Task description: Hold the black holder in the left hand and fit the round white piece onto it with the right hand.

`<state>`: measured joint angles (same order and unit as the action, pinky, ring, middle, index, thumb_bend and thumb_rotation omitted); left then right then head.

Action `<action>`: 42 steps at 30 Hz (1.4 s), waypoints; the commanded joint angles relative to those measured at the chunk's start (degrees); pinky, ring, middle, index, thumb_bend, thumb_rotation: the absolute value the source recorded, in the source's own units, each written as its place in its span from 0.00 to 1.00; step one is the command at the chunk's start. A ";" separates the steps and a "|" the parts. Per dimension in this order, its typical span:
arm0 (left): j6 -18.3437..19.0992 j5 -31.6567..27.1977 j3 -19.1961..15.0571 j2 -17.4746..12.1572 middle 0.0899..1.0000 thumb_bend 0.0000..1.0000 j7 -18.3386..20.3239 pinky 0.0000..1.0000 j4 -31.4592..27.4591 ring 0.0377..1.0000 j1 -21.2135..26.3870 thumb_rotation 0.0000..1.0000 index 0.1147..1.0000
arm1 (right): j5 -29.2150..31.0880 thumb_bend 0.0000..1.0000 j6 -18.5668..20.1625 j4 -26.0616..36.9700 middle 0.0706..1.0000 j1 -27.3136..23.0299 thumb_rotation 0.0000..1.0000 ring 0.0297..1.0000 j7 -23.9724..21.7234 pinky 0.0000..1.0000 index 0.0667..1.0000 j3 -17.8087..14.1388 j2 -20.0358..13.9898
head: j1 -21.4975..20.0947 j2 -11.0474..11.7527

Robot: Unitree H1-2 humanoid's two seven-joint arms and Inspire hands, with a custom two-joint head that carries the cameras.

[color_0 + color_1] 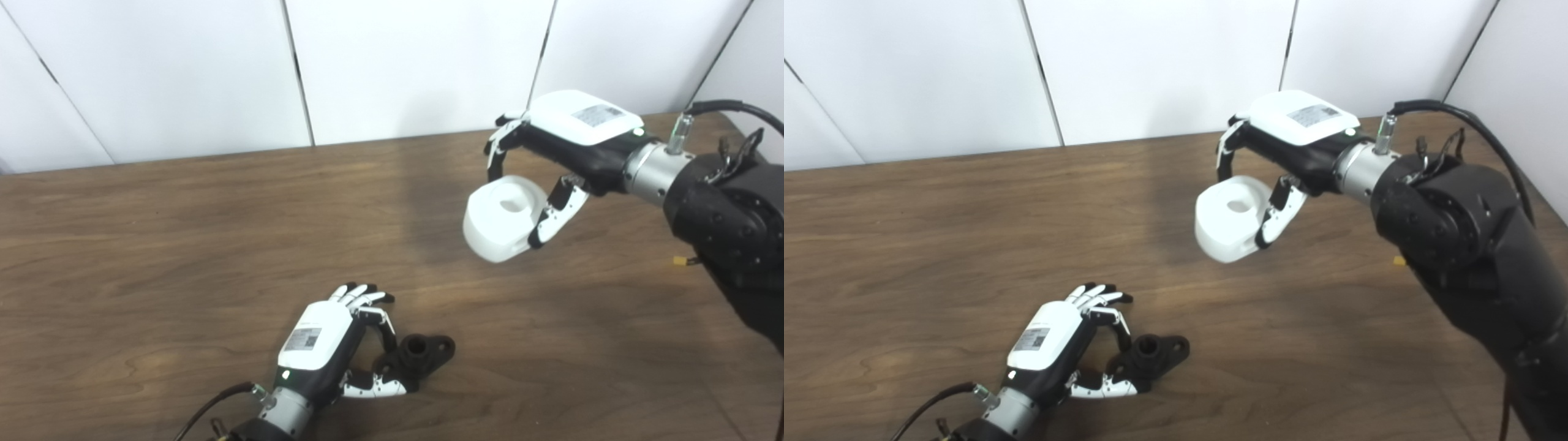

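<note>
The right robot hand (554, 162) grasps the round white piece (503, 217) in the air, and the left robot hand (343, 349) is at the black holder (419, 356) low on the surface (153, 245).

The white piece hangs above the wooden surface, well apart from the holder, with fingers (499, 147) over its far side and the thumb (554, 214) on its near side; its central hole faces up. The holder lies on the surface near the front edge, its flange with a hole pointing right. The left fingers curl over its left end and the thumb (376, 387) lies along its near side, but a firm grip cannot be confirmed. Between the two robot hands the surface is open, and the left half and the back edge by the white wall (398, 67) are also free.
</note>
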<state>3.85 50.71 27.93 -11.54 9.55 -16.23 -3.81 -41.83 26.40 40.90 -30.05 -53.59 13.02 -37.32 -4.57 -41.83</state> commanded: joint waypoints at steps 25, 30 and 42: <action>1.54 2.42 1.91 1.04 0.81 0.52 3.34 0.96 2.09 0.89 0.54 0.06 0.42 | -2.49 0.53 -3.14 5.42 0.76 7.31 0.14 0.90 -1.66 0.84 0.45 1.34 9.32 | 1.30 -1.13; 1.49 2.05 1.93 1.15 0.81 0.52 3.18 0.96 2.30 0.89 0.53 0.06 0.42 | -3.62 0.53 -4.19 4.90 0.76 8.94 0.14 0.90 -1.01 0.87 0.45 1.77 10.48 | 1.41 -0.87; 2.19 2.57 2.32 1.48 0.81 0.52 3.42 0.96 2.19 0.89 0.53 0.06 0.42 | -3.46 0.52 -4.24 4.11 0.78 10.41 0.14 0.91 -0.40 0.87 0.45 1.74 12.90 | 1.92 -0.48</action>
<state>5.27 51.95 28.87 -10.17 10.05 -15.98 -3.05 -45.43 23.63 44.53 -18.35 -55.87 15.21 -24.76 -2.64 -42.28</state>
